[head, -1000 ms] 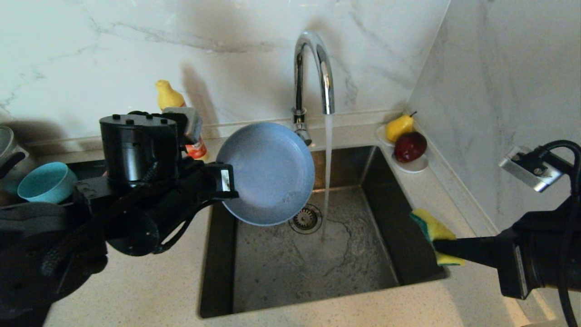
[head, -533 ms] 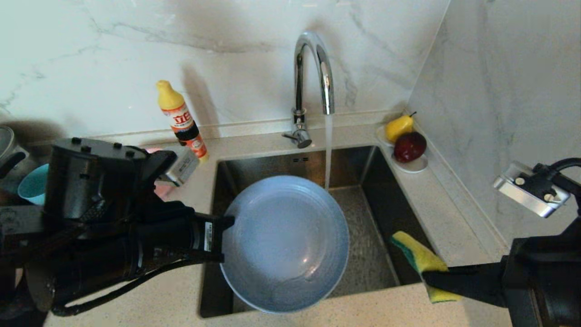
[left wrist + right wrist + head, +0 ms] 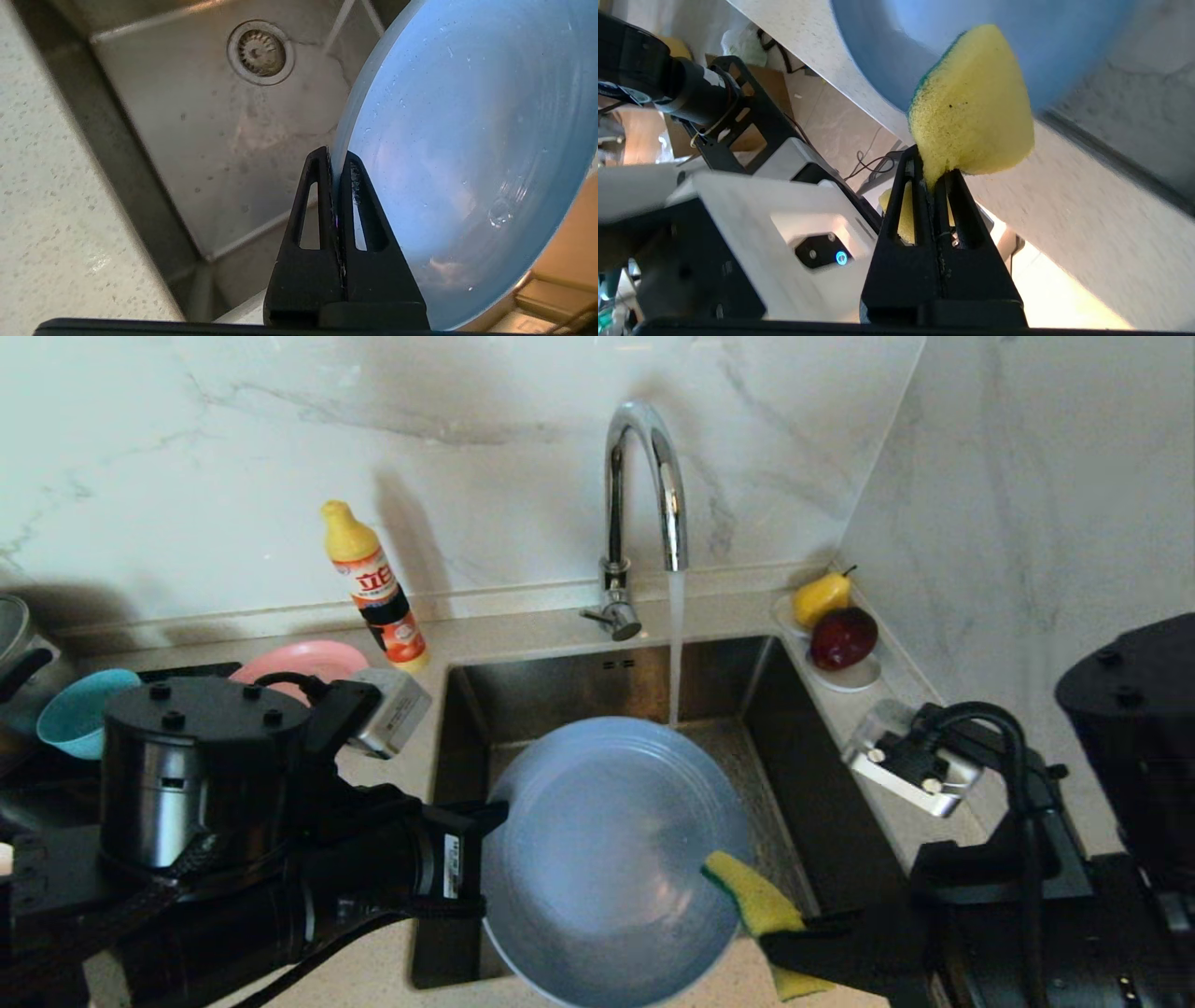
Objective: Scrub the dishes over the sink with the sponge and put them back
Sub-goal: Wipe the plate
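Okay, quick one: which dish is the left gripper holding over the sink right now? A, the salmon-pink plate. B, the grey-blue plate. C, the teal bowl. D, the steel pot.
B: the left gripper is clamped on the rim of the grey-blue plate, held above the sink.

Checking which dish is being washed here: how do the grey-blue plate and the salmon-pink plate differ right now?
The grey-blue plate is held over the sink, its rim pinched in the left hand; the salmon-pink plate lies on the counter, left of the sink. The sponge in the right hand meets the grey-blue plate's edge; nothing touches the pink one. The blue shows almost whole, the pink partly hidden. Both are round and matte.
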### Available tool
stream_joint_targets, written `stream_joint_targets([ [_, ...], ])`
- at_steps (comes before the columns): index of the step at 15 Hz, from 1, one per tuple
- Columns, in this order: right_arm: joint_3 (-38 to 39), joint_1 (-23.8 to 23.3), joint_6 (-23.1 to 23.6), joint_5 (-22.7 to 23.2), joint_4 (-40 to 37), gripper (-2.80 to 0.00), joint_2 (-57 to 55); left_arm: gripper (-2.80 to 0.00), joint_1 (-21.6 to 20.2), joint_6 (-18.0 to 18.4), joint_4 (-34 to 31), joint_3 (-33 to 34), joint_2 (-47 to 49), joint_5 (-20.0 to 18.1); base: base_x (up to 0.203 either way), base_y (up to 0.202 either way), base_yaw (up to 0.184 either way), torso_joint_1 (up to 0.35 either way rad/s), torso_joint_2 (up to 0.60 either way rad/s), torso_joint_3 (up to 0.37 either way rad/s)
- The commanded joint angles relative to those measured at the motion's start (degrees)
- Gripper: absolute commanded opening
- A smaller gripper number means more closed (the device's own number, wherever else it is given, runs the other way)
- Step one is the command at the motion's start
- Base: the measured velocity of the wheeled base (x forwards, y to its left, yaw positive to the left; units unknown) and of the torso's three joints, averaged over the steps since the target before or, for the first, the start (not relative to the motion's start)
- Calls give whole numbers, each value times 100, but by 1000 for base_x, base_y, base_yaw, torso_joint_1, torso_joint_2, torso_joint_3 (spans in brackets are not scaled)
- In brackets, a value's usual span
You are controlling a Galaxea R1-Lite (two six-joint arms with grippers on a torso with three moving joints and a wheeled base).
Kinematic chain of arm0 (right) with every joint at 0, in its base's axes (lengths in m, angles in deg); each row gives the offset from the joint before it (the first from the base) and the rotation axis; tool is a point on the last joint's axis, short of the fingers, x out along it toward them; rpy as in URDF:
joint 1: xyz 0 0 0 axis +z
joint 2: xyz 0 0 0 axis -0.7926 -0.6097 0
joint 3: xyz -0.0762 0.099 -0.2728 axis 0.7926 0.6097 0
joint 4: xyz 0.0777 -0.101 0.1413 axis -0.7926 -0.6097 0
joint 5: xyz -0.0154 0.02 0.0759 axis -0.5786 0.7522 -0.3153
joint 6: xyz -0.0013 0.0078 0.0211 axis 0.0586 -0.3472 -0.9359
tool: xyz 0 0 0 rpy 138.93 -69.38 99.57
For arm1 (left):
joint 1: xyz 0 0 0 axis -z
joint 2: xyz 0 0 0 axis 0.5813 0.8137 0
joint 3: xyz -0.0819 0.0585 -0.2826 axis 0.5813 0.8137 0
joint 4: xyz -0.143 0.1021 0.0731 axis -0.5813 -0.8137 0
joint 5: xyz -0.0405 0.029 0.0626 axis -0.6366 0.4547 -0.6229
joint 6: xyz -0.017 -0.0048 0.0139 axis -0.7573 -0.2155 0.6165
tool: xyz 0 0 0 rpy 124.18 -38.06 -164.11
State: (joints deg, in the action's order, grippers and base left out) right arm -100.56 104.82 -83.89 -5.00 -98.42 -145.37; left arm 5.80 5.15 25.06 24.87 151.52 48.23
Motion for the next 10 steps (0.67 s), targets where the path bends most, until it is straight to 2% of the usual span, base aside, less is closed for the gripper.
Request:
stream_joint_targets([
  [1,-264,170,-18,3,7,-280,-666,-280,6,-7,31,27,105,66,0,0,0,0,0,0],
  [4,-482,271,-59,-4,98,-280,-1170,-280,6,4,53,97,146,73,0,0,0,0,0,0],
  [6,-556,355,-68,-3,242,-280,-1402,-280,9,35,485,108,311,123,0,0,0,0,0,0],
  [10,-916,395,-74,-27,405,-280,-1943,-280,32,365,1134,507,369,254,0,0,0,0,0,0],
])
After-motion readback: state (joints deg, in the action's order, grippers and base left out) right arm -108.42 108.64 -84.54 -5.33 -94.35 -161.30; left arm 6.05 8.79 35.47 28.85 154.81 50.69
